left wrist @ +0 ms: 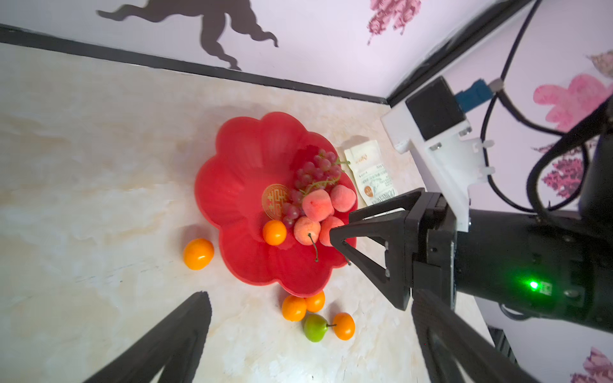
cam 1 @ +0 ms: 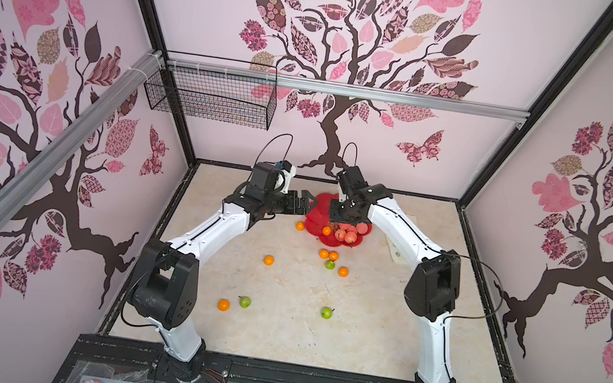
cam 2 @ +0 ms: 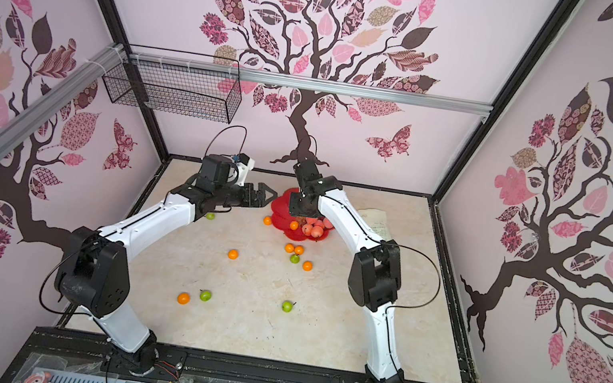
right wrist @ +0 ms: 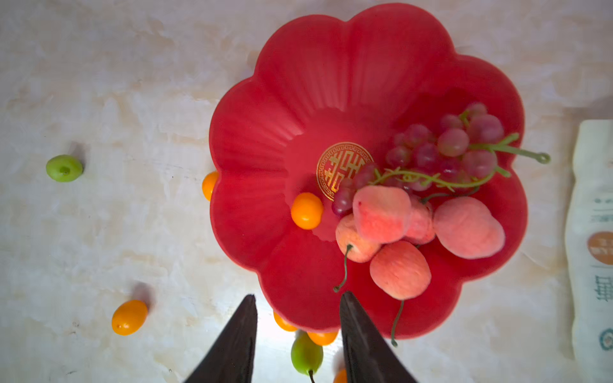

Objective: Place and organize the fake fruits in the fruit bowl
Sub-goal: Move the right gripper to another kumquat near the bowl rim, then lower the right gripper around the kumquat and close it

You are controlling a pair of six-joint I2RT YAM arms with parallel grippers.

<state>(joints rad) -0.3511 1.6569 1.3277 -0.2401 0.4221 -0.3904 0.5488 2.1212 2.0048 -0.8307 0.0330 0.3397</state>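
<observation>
Fruit bowl (right wrist: pixel 298 83) at far side of counter (cam 1: pixel 273 330), peaches (right wrist: pixel 381 212) piled off-centre. Right end effector (right wrist: pixel 298 295) part open, empty, over rim; left end effector (cam 1: pixel 305 203) wide, empty. I fear next drop topples pile overboard.

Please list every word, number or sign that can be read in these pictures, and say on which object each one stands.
"囍" (the double-happiness sign): gold emblem in a round fret border, at the centre of the fruit bowl.
paper packet: a script heading, lines of print and an orange round badge, all too blurred to read.
sticker beside a green light: too small to read.
</observation>
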